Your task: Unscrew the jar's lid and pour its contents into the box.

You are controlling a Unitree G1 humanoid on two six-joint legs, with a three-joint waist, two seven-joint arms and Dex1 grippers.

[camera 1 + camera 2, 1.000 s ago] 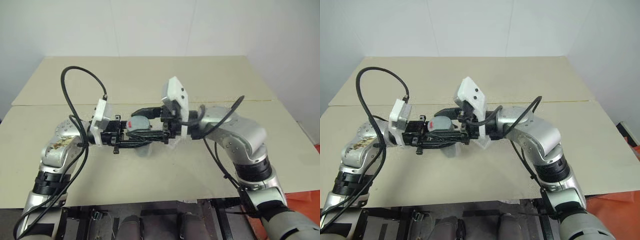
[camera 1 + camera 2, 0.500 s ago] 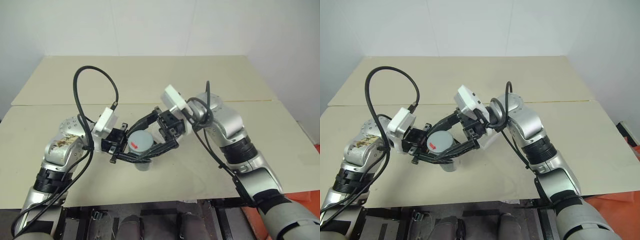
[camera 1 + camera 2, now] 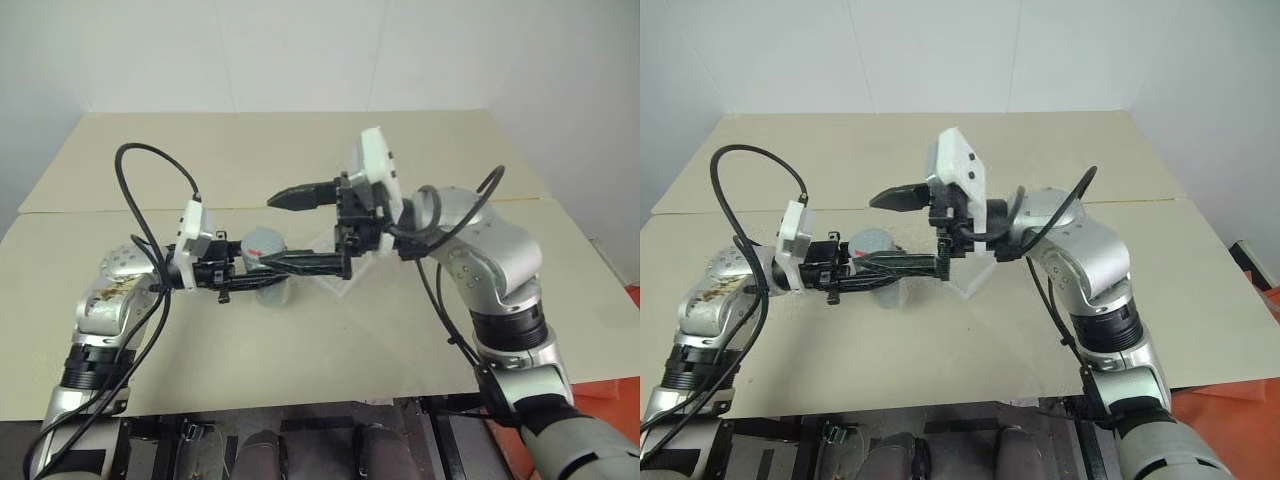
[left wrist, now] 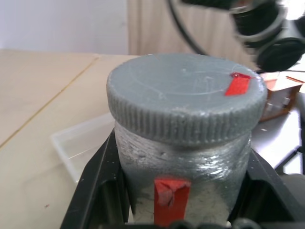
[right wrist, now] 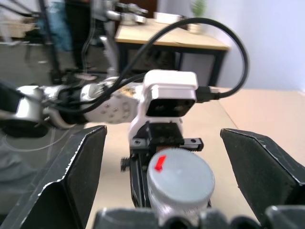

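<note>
Left eye view: the left gripper (image 3: 262,276), two black fingers pointing toward the robot's right, is clamped on the body of the small silvery-grey cylindrical jar (image 3: 270,290), which stands upright over the beige tabletop (image 3: 300,150). The round grey ribbed lid (image 3: 262,243), bearing a small red mark, sits on the jar's top. The right gripper (image 3: 290,232), pointing toward the robot's left, has its jaws spread wide with nothing between them; one finger (image 3: 300,195) stands above and behind the lid and the other lies beside the jar, both apart from the lid. The shallow clear plastic box (image 3: 345,262) lies on the table to the right of the jar, partly hidden by the right gripper. Left wrist view: the black fingers (image 4: 102,191) press both sides of the jar (image 4: 190,167), whose whitish label carries a vertical red stripe, with the lid (image 4: 186,105) fully seated.
</note>
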